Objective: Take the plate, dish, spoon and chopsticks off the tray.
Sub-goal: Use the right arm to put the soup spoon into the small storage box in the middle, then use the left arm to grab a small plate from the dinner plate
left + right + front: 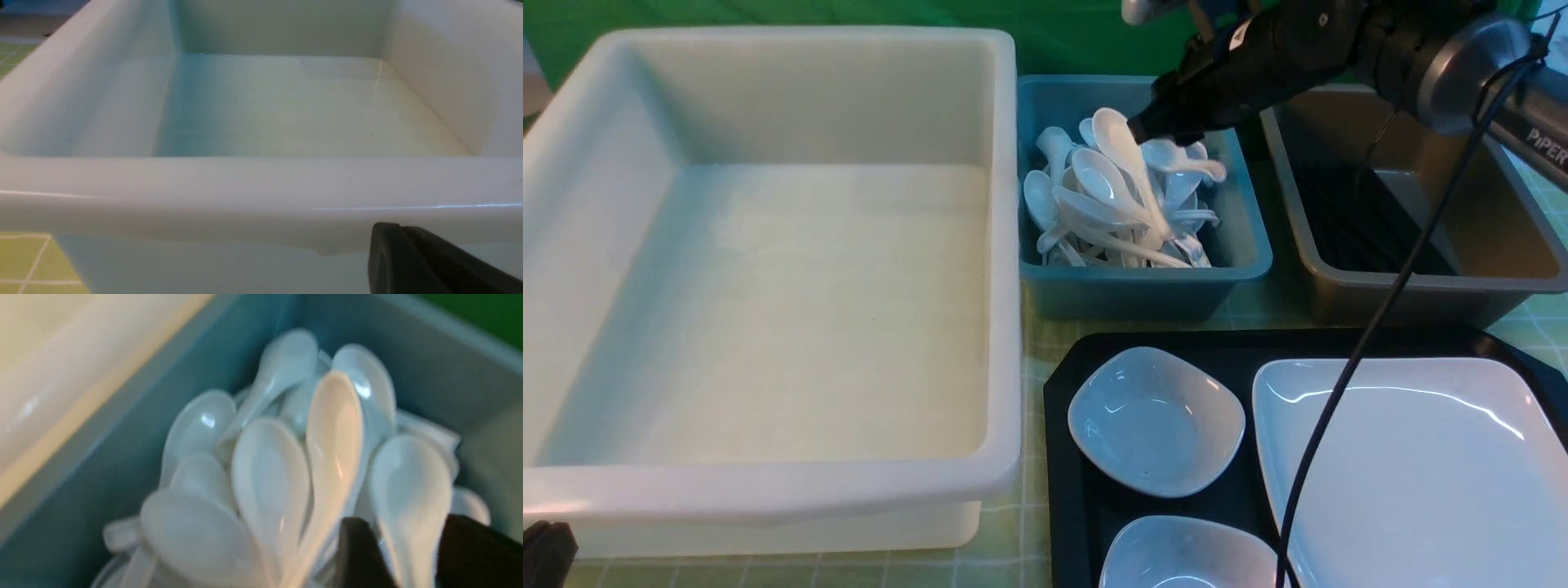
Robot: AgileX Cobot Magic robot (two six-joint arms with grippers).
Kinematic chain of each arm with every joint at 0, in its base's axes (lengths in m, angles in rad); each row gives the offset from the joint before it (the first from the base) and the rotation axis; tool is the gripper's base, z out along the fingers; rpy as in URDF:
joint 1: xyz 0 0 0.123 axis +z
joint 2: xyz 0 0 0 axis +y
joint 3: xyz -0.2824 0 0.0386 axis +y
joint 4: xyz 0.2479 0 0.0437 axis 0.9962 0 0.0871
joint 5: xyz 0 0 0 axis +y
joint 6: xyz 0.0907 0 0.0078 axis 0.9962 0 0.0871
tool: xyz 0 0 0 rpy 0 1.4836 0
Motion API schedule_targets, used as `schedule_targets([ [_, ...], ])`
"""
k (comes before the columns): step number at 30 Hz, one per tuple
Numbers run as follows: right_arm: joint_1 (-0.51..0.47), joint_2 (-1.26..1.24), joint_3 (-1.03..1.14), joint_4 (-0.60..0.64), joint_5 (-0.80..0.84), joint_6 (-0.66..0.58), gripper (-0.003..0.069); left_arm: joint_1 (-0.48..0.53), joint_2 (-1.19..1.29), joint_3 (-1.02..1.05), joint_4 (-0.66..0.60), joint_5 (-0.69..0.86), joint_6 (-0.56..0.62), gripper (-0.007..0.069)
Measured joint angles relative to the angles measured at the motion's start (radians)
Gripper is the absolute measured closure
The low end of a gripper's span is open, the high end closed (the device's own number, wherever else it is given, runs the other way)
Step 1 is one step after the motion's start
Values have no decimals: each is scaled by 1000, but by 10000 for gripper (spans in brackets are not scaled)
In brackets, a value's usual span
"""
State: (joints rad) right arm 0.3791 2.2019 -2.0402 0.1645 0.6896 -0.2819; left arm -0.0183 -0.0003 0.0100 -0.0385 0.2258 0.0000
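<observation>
Spoon lengthwise between right end effector's parted fingers, bowl pointing away, apparently unclamped

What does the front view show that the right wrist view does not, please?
Only the front view shows the tray with the plate and small dishes, plus the brown bin. Only the right wrist view shows the fingers of the right gripper flanking a spoon. Both show the blue bin heaped with spoons and the white bin.

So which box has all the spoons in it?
The blue bin in the middle: it holds a pile of white spoons. The big white bin shows a bare floor, and the grey-brown bin shows no spoons.
</observation>
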Motion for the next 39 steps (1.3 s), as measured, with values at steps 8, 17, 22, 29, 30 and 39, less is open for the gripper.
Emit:
schedule_targets([
  [8, -41, -134, -2, -10, 282, 0, 507, 0, 0, 0, 0, 0, 0, 626],
  [17, -84, -474, 59, -40, 511, 14, 650, 0, 0, 0, 0, 0, 0, 626],
  [22, -84, -690, 219, -38, 519, 47, 651, 0, 0, 0, 0, 0, 0, 626],
  [29, -84, -1002, 602, -39, 515, 52, 648, 0, 0, 0, 0, 0, 0, 626],
  [30, -84, -1065, 693, -40, 505, 52, 648, 0, 0, 0, 0, 0, 0, 626],
  [39, -84, -1394, 1164, -42, 389, 52, 645, 0, 0, 0, 0, 0, 0, 626],
])
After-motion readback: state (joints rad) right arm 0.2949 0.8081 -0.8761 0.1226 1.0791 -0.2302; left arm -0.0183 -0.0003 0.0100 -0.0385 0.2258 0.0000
